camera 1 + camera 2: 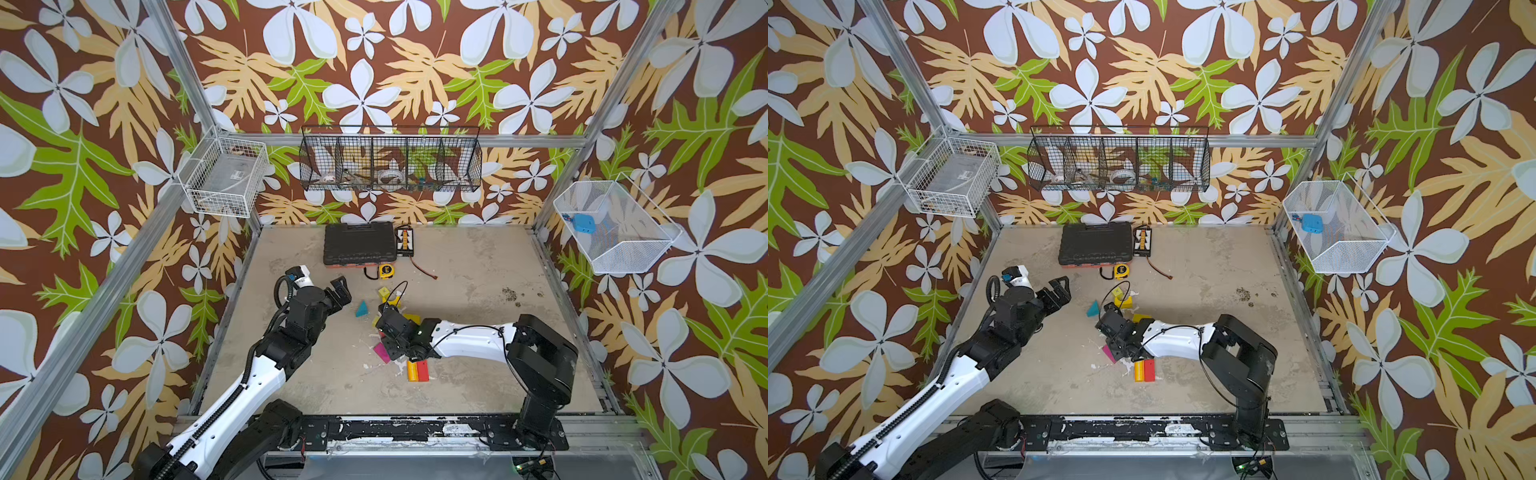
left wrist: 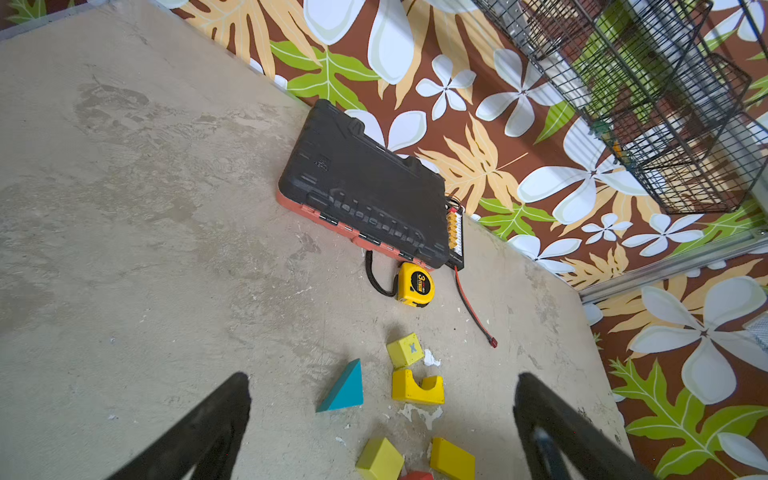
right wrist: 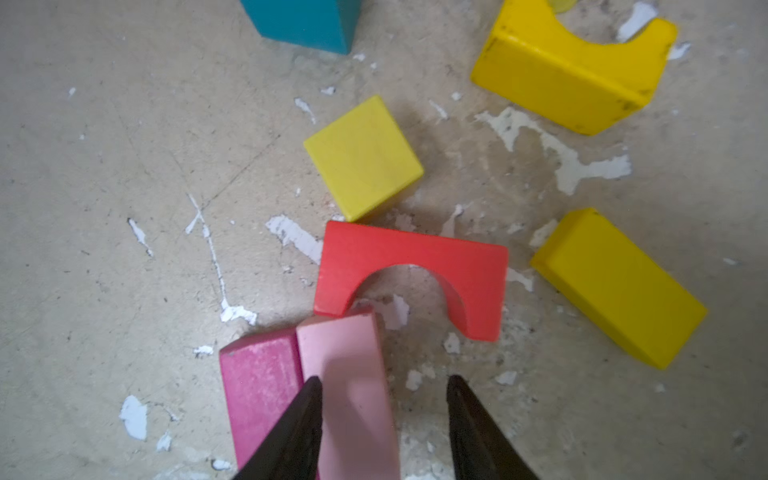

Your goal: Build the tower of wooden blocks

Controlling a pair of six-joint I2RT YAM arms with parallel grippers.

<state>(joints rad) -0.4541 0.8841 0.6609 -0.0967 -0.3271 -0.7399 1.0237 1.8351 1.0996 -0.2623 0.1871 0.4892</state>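
At mid-table, wood blocks [image 3: 363,158] lie scattered.
One pink brick [image 3: 349,386] and one magenta brick [image 3: 257,386] lie side by side, long axes toward the one red arch [image 3: 411,257]. The right gripper [image 3: 385,377] has its fingers spread astride the pink; the left gripper [image 2: 384,376] gapes wide, empty.

Teal wedge [image 2: 344,388] beside yellow arch [image 2: 417,388]

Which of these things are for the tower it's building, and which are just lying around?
For the tower: teal wedge, yellow cube, yellow arch, red arch, yellow brick, pink brick, magenta brick.
Just lying about: black case, tape measure, connector board, red wire, black basket.
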